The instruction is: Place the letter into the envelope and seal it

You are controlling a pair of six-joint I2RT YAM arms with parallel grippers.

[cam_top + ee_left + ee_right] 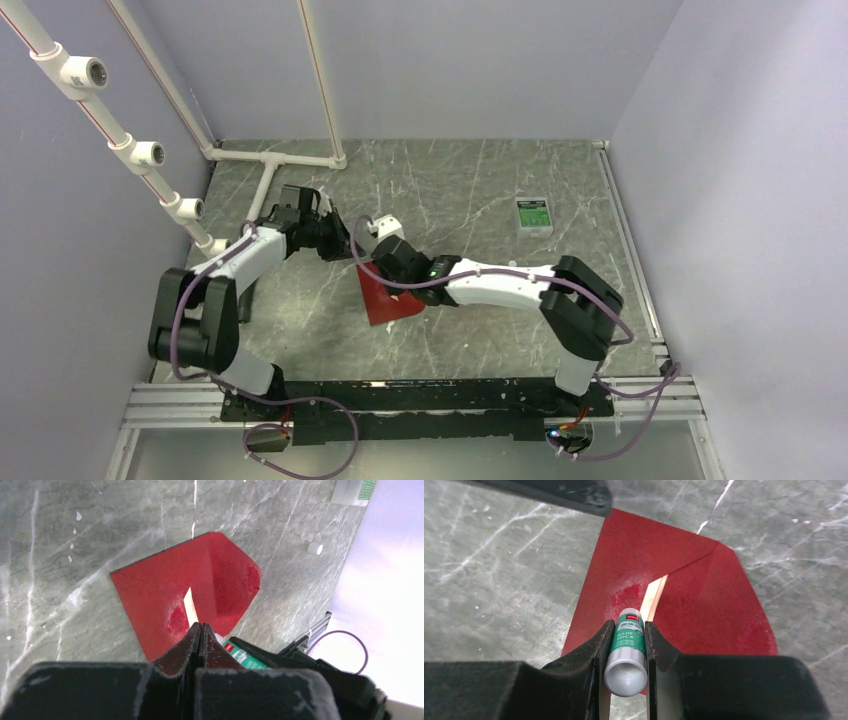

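Near the middle of the top view, the envelope (390, 300) lies flat on the grey marbled table (480, 190), partly covered by the two arms that meet above it. We see the letter (654, 592) only as a narrow tan strip showing in the gap between the envelope's body and its flap; the rest of it is hidden under the red paper. In the left wrist view the flap points toward the right of the frame, with a rough, brighter red patch at its tip and another beside the tan strip.

We find the left gripper (200, 630) with its fingers pressed together, the tips in the air by a corner of the envelope, at the bottom centre of its view. We cannot tell whether any paper is caught between them.

The right gripper (624, 635) is clamped on a green-labelled glue stick (628, 645), whose far end sits at the rough patch just beside the strip.

A small white-and-green box (534, 215) lies well apart from the envelope, toward the upper right of the top view. A small white cap (315, 548) rests on the table at the right of the left wrist view.
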